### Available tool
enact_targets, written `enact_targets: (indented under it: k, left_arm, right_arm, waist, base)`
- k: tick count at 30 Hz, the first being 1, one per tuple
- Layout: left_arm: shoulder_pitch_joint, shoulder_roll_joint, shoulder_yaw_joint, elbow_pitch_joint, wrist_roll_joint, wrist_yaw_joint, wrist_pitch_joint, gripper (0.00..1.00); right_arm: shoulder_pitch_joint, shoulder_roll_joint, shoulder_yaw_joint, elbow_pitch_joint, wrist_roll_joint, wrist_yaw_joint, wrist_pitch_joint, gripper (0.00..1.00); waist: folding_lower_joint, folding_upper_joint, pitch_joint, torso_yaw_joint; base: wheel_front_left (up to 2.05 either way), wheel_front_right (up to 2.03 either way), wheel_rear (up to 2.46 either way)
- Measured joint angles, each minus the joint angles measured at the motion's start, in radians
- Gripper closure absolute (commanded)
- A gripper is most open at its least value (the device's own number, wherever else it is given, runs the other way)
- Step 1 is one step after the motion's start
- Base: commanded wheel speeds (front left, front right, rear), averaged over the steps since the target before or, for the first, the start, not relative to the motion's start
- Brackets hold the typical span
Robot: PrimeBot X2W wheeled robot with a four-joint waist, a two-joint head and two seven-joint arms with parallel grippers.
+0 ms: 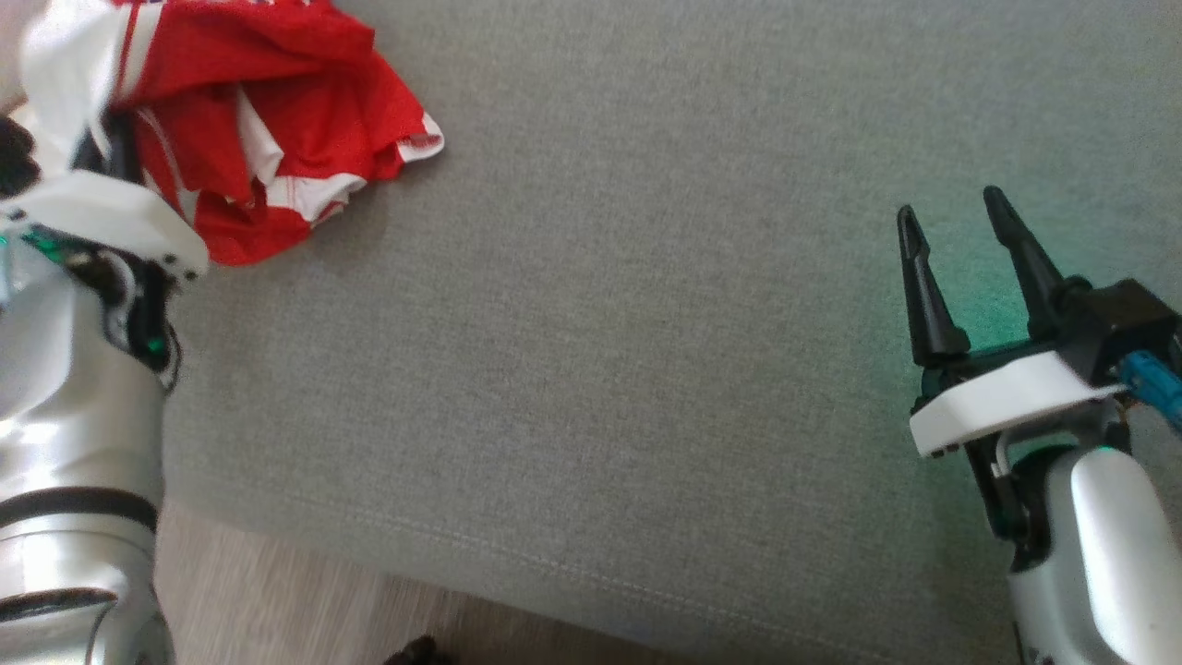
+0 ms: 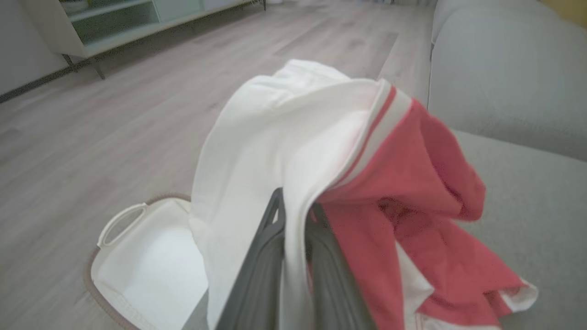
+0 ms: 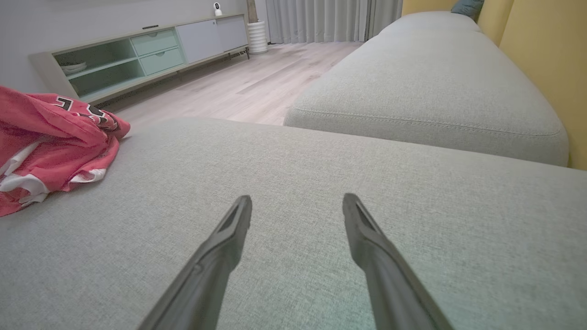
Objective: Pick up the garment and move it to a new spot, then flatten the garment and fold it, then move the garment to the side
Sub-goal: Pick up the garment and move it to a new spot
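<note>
When I look down from my head, the red and white garment lies in a crumpled heap at the top left, on the grey sofa seat. My left arm is along the left side, and its wrist end is tucked against the cloth, so from here I cannot see those fingers. My right claw is at the lower right, well apart from the garment, over bare seat. Its two dark fingers point up and stand wide, with nothing between them. A strip of wood floor shows along the bottom.

From my left wrist, my left claw is pinched narrow, and a white fold of the garment runs down between the two fingers. So this claw holds the garment. White cloth bulges up above the fingers, and the red part hangs to the right, down onto the seat. A white bag with a loop handle sits on the floor at the lower left. A low cabinet is far back.

From my right wrist, the two fingers are spread wide and hold nothing. The garment is far off at the left edge, bunched on the same seat. A second seat is ahead, beside a yellow backrest.
</note>
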Motion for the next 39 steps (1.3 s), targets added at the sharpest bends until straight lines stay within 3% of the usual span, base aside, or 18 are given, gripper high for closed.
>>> enact_targets:
  k: [5, 12, 16, 25, 34, 39]
  left_arm:
    - [0.058, 0.015, 0.002, -0.196, 0.013, 0.024, -0.002, 1.00]
    - [0.255, 0.015, -0.024, -0.402, 0.030, 0.035, 0.002, 1.00]
    - [0.363, 0.008, -0.039, -0.587, 0.030, 0.055, 0.044, 1.00]
    - [0.595, -0.066, -0.162, -0.940, 0.045, 0.058, 0.184, 1.00]
    - [0.609, -0.122, -0.319, -0.961, 0.045, 0.023, 0.227, 1.00]
    - [0.544, -0.148, -0.422, -0.888, 0.035, 0.020, 0.220, 1.00]
  right_arm:
    - [0.049, 0.019, -0.007, 0.027, 0.015, 0.000, -0.026, 0.00]
    - [0.112, 0.032, -0.010, 0.051, 0.040, 0.000, -0.053, 0.00]
    - [0.148, 0.041, -0.014, 0.054, 0.052, 0.000, -0.056, 0.00]
    - [0.182, 0.046, -0.015, 0.026, 0.086, 0.000, -0.055, 0.00]
    - [0.178, 0.047, -0.009, 0.007, 0.101, 0.000, -0.051, 0.00]
    - [0.170, 0.047, -0.004, 0.000, 0.113, 0.000, -0.052, 0.00]
  waist:
    - [0.0000, 0.0000, -0.078, -0.003]
    - [-0.0001, 0.0001, -0.212, -0.018]
    - [-0.0001, 0.0001, -0.277, -0.034]
    - [-0.0001, 0.0001, -0.328, -0.121]
    - [-0.0001, 0.0000, -0.310, -0.247]
    - [-0.0001, 0.0001, -0.269, -0.365]
  base:
    - [0.00, 0.00, 0.00]
    - [0.00, 0.00, 0.00]
    - [0.00, 0.00, 0.00]
    - [0.00, 0.00, 0.00]
    - [0.00, 0.00, 0.00]
    - [0.00, 0.00, 0.00]
